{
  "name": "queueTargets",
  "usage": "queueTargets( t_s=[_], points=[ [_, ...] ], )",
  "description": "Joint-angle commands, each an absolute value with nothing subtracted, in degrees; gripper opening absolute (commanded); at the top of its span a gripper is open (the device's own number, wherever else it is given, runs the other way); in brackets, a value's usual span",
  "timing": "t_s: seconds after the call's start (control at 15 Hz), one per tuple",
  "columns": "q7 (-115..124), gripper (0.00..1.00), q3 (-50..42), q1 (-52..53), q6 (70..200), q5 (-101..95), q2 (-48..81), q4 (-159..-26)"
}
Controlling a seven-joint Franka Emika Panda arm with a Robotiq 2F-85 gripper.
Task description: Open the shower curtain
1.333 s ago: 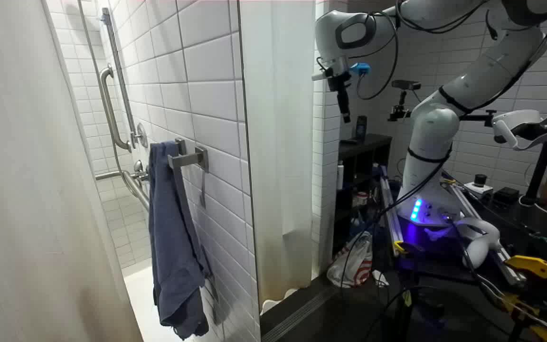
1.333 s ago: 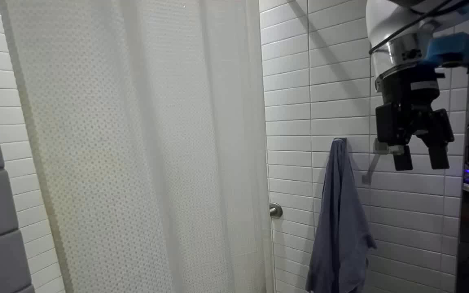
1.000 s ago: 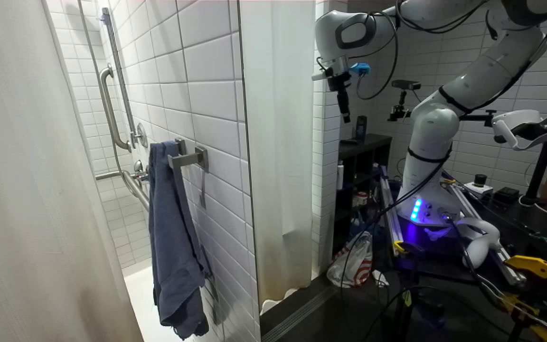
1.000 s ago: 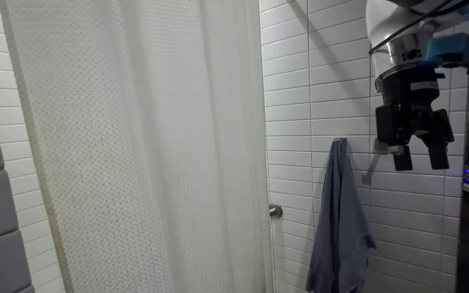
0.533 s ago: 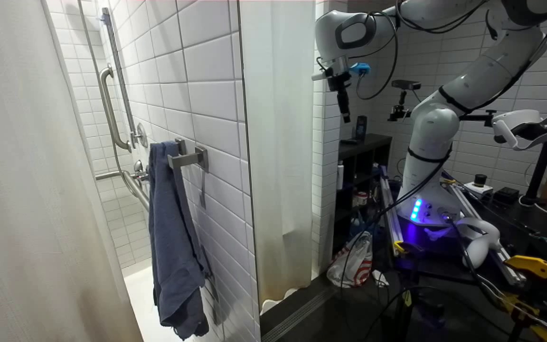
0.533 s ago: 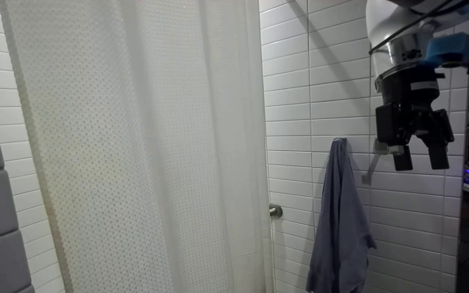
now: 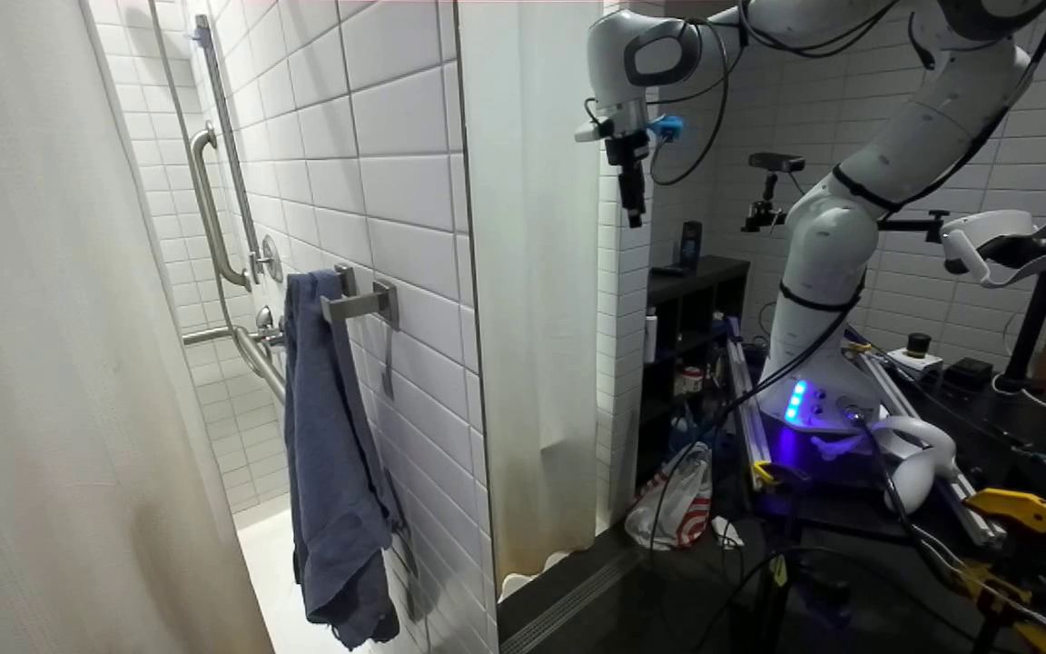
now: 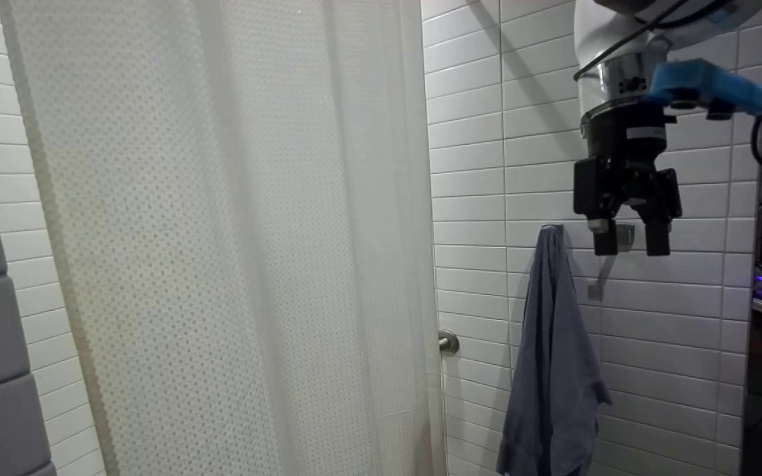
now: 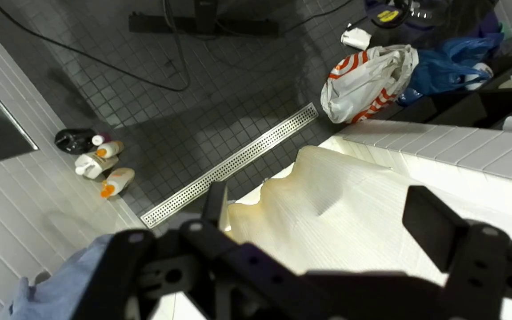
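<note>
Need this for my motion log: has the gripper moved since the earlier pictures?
Yes: against the hanging towel, the gripper has shifted leftward and slightly up in both exterior views.

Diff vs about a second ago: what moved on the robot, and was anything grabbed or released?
The gripper has shifted toward picture-left and slightly up in both exterior views, and the arm with it. Nothing was taken hold of or let go; the jaws stand open, as before. The shower curtain and towel hang as they did.
</note>
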State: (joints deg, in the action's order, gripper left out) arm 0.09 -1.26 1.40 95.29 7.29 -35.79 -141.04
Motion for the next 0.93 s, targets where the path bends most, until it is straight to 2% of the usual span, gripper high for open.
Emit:
queueTargets(
  t_s=[0.0,0.6,0.87],
  points=[
    [-2.8,1.00,-1.6,1.4,98.5,7.3,-28.4,-134.1],
    [-3.3,1.00,-1.6,0.9,112.4,7.0,-19.1,-124.9],
    [-3.4,1.00,-1.6,1.0,112.2,7.3,-20.1,-126.4]
  ],
)
